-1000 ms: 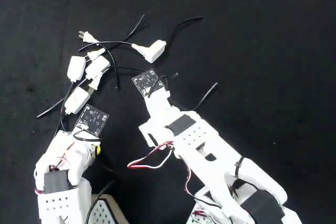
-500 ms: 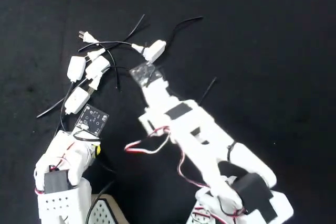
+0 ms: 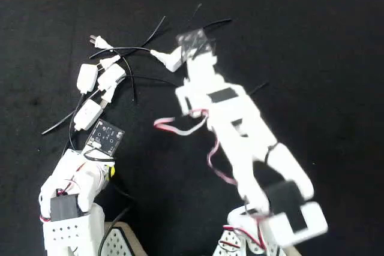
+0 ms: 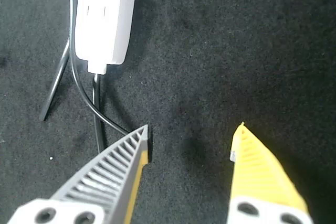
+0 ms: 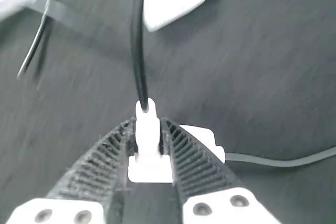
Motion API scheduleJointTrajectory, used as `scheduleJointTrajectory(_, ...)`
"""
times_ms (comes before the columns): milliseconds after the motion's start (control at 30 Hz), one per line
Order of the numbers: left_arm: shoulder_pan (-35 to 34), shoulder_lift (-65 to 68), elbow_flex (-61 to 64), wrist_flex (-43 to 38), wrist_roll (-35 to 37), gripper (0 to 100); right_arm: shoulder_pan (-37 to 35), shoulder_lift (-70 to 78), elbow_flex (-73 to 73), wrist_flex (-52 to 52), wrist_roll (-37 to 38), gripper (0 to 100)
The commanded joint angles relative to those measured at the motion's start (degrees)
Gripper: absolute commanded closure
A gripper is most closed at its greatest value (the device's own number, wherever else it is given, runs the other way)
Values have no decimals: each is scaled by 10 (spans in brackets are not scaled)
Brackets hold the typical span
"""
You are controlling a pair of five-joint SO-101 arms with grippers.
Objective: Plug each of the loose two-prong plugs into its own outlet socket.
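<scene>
My right gripper point(image 5: 147, 124) is shut on a small white two-prong plug point(image 5: 148, 148) whose black cord point(image 5: 138, 51) runs ahead of it. In the high view this gripper point(image 3: 193, 41) sits at the far middle of the table, just beside a white angled socket piece point(image 3: 171, 59). My left gripper point(image 4: 192, 128) is open over bare cloth, its grey and yellow fingers apart. A white outlet socket point(image 4: 102, 22) with two slots lies just ahead of it. The left gripper point(image 3: 102, 133) is near the front left, right below that socket point(image 3: 90, 114).
Two more white socket blocks point(image 3: 87, 77) point(image 3: 112, 77) and a loose plug point(image 3: 96, 42) lie in a tangle of black cords at the far left. The table is covered by black cloth point(image 3: 312, 58). Red and white wires point(image 3: 180, 127) hang off the right arm.
The right arm has swung away from the table's middle towards the far side, carrying its plug up beside the white angled piece. The left arm has not moved.
</scene>
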Motion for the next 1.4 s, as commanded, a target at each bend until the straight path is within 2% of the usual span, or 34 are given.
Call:
scheduleJointTrajectory(0, -7, -3, 11, 2, -5, 747, 37, 107, -118, -81, 6, 987)
scheduleJointTrajectory(167, -7, -3, 11, 1, -5, 747, 42, 231, -255, -65, 17, 987)
scheduleJointTrajectory(267, -7, -3, 11, 1, -5, 747, 40, 262, -287, -38, 17, 987)
scheduleJointTrajectory(633, -7, -3, 11, 1, -5, 747, 43, 267, -206, -26, 23, 987)
scheduleJointTrajectory(833, -7, -3, 11, 1, -5, 747, 40, 264, -195, -23, 55, 979)
scheduleJointTrajectory(900, -7, -3, 11, 1, -5, 747, 44, 260, -197, -21, 53, 908)
scheduleJointTrajectory(967, -7, -3, 11, 1, -5, 747, 44, 240, -195, -11, 36, 789)
scheduleJointTrajectory(1067, -7, -3, 11, 1, -5, 747, 36, 185, -204, 50, 34, 617)
scheduleJointTrajectory(1133, -8, -3, 11, 1, -5, 747, 27, 137, -212, 106, 35, 553)
scheduleJointTrajectory(1300, -13, -4, -3, 4, 0, 747, 9, 18, -216, 247, 36, 598)
scheduleJointTrajectory(1367, -33, -4, -22, 4, 33, 747, 7, -20, -215, 303, 37, 647)
